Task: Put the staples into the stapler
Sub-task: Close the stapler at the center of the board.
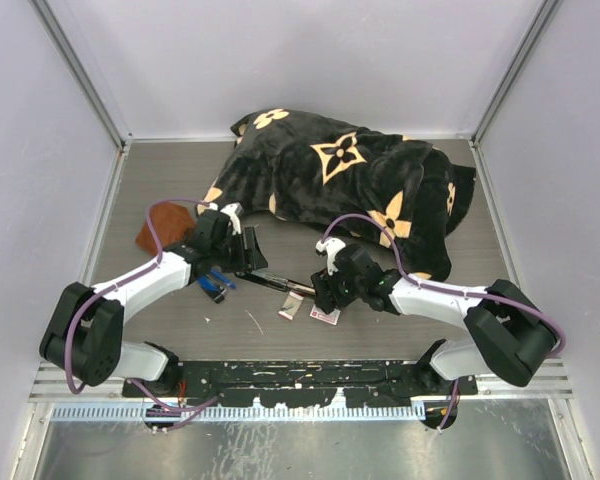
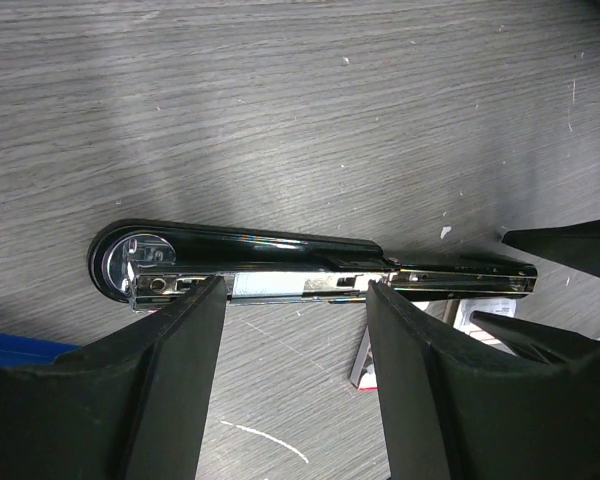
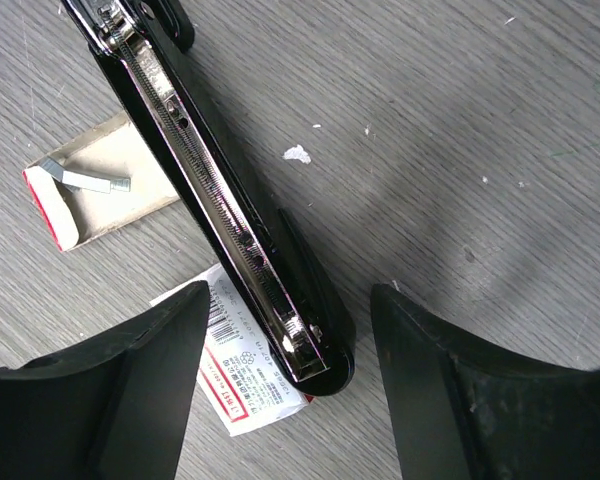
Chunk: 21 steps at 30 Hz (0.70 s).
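A black stapler [image 1: 280, 281] is lying swung open on the grey counter [image 1: 170, 170], between the two arms. Its chrome channel [image 3: 212, 188] is facing up, bare along its length.

The left jaws are standing spread. In the left wrist view the fingers [image 2: 170, 385] are hanging near the stapler's [image 2: 310, 245] round hinge end and its middle, with nothing pinched between them; whether they are touching it I cannot tell.

The right jaws are also standing spread. The stapler's [image 3: 315, 300] far end is lying between the fingers [image 3: 100, 390], with a gap showing on either side.

The staple box [image 1: 325, 316], white with a red-pink label, is lying flat on the counter just beside the stapler's tip, partly tucked under it in the right wrist view [image 3: 242, 375]. Its cardboard tray [image 3: 120, 160] is sitting apart from it on the same side of the stapler, and a short grey strip of staples [image 3: 85, 180] is resting in it.

A black blanket [image 1: 350, 170] with tan flowers is lying heaped at the back of the counter. A blue object [image 1: 213, 285] is lying under the left arm.
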Each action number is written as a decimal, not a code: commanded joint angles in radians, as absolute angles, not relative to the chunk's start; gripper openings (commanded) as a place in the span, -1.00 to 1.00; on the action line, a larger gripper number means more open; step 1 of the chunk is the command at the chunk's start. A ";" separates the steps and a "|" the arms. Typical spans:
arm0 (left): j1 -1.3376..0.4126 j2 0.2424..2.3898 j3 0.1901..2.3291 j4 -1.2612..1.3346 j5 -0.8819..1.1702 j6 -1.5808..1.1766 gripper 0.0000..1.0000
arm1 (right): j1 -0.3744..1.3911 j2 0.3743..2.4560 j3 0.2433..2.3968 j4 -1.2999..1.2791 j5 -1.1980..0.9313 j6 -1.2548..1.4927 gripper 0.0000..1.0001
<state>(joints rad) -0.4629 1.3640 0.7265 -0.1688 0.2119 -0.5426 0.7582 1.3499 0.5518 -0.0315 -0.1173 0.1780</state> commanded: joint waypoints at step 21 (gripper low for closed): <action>-0.467 1.428 0.709 -0.075 0.209 -0.506 0.07 | 0.767 1.341 0.763 -0.225 -0.153 0.053 -0.26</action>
